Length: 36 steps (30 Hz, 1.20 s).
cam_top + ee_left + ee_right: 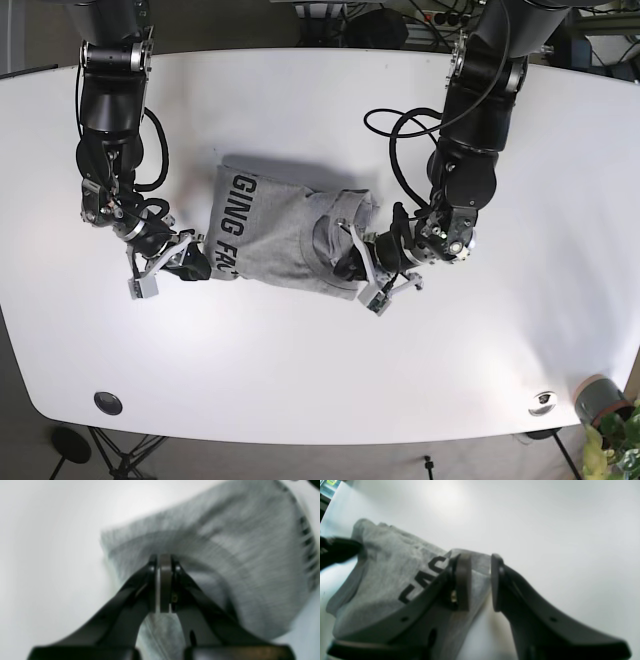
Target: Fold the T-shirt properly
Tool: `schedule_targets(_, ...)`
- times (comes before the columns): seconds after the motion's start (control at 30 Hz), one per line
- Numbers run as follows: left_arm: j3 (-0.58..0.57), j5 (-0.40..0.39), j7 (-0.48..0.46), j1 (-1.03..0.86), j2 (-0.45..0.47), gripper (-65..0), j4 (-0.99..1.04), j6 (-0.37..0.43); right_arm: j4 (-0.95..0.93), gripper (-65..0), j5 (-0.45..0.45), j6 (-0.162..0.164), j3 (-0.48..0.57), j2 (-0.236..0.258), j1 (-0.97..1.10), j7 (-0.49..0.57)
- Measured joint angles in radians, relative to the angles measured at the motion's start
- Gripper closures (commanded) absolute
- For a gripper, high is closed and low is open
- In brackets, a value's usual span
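A: Left gripper (pixel 163 580) status?

B: Jaws pressed together in the left wrist view, pads nearly flush. Grey cloth of the T-shirt (pixel 290 235) runs in between them and bunches up right behind the tips, so it's pinching a fold of fabric. View is motion-blurred, can't say more about the grip.

A: Right gripper (pixel 480 580)?

B: Jaws nearly shut, small gap between the two pads. Grey cloth at the shirt's edge runs in between them. A bit of the shirt is clamped. In the base view it sits at the shirt's edge nearest the lettering.

A: Where's the shirt?

B: Lying on the white counter, roughly centre, between the two arms. Partly folded: the half toward the left gripper is doubled over and lumpy, the half toward the right gripper lies flatter.

A: Any print readable?

B: Black block capitals on grey. Base view shows "GING" on one line and "FAC" on the line beside it, running along the edge near the right gripper; both lines are cut off by folds. Right wrist view shows "FAC" only, last letter partly hidden behind the jaw. Left wrist view shows dark marks on the far edge of the fabric, too blurred to read.

A: Any brand tag?

B: Can't tell.
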State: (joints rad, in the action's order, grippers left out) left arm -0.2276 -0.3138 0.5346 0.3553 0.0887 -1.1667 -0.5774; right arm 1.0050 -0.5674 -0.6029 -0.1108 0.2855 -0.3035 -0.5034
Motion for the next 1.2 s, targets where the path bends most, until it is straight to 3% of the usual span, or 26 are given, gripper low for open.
schedule_targets(0.23, 0.056, 0.003, 0.097, -0.137, -0.011, 0.0, -0.215, -0.008, -0.004, -12.2, 0.029, 0.001, 0.000, 0.020, -0.013, 0.003)
schedule_targets(0.43, 0.071, -0.002, 0.123, -0.266, 0.043, 0.0, -0.326, -0.010, -0.005, -12.2, 0.275, 0.006, -0.012, -0.049, -0.050, 0.019)
schedule_targets(0.6, 0.076, 0.005, 0.131, -0.305, 0.058, 0.0, -0.296, -0.007, -0.005, -12.2, 0.377, -0.004, -0.007, -0.099, -0.050, 0.040)
schedule_targets(0.93, 0.067, -0.025, -0.013, -0.228, 0.061, 0.0, -0.068, -0.025, -0.005, -12.2, 0.388, -0.006, -0.008, -0.091, -0.051, 0.054)
schedule_targets(1.2, 0.068, -0.015, -0.006, -0.119, 0.057, 0.0, 0.038, -0.021, -0.005, -12.2, 0.386, -0.008, -0.010, -0.088, -0.006, 0.056)
